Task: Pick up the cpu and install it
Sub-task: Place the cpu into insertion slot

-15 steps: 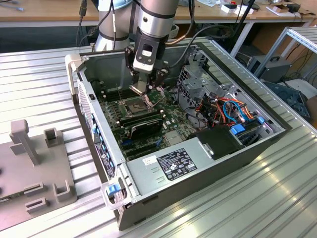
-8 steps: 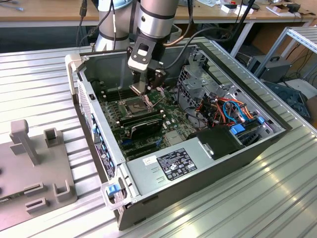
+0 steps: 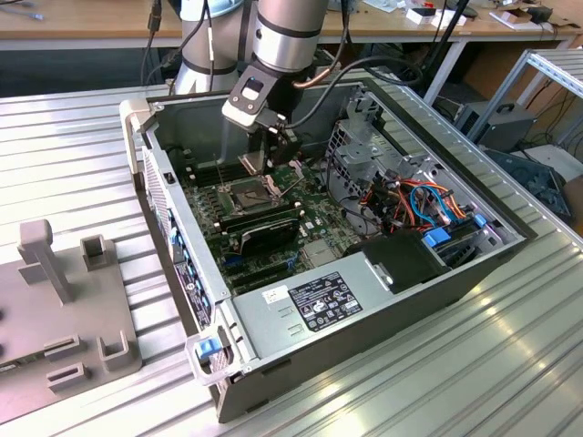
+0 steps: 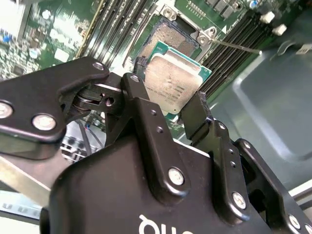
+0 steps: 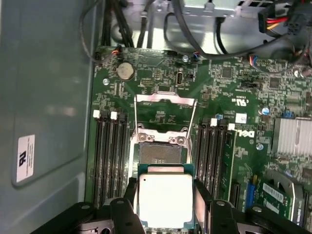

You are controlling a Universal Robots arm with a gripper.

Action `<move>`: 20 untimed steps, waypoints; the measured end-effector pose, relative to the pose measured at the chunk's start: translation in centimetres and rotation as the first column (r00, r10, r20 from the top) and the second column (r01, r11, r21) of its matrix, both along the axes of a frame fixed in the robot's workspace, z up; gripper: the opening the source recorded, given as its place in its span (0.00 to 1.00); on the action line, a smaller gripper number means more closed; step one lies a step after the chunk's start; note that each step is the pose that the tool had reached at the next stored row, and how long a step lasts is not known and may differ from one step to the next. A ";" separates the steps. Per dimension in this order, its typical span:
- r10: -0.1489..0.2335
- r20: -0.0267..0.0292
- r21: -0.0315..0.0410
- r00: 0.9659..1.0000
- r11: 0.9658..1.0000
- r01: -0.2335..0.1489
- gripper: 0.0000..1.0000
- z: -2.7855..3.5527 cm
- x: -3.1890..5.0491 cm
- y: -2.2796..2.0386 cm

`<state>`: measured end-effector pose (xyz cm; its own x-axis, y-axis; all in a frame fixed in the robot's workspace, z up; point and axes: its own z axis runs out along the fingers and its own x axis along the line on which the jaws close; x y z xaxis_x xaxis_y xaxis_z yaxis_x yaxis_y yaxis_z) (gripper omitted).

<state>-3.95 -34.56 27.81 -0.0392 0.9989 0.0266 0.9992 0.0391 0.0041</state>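
My gripper (image 4: 170, 100) grips the cpu (image 4: 174, 80) by two opposite edges, flat, metal top up. In the exterior view I hang inside the open computer case (image 3: 173, 228), above the motherboard (image 3: 314, 214). Between the memory slots (image 5: 109, 156), the bare socket (image 5: 158, 153) lies just ahead of the cpu, its frame (image 5: 165, 100) hinged open.

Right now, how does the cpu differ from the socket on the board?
The cpu is held in the gripper, not seated; the socket sits fixed on the board. The cpu's top is pale silver metal; the socket's bed is dark and empty. Both are squarish.
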 end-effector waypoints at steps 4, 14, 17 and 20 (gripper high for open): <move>-0.066 0.000 0.000 0.998 0.998 0.066 0.55 -0.09 0.00 0.00; -0.063 0.039 0.005 0.997 0.998 0.063 0.55 -0.34 -0.40 0.00; -0.063 0.039 0.005 0.997 0.998 0.063 0.55 -0.35 -0.40 -0.01; -0.063 0.039 0.005 0.997 0.998 0.063 0.55 -0.48 -0.40 0.00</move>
<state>-4.35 -34.56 27.32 0.0225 0.9993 0.0304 0.9988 -0.0238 0.0434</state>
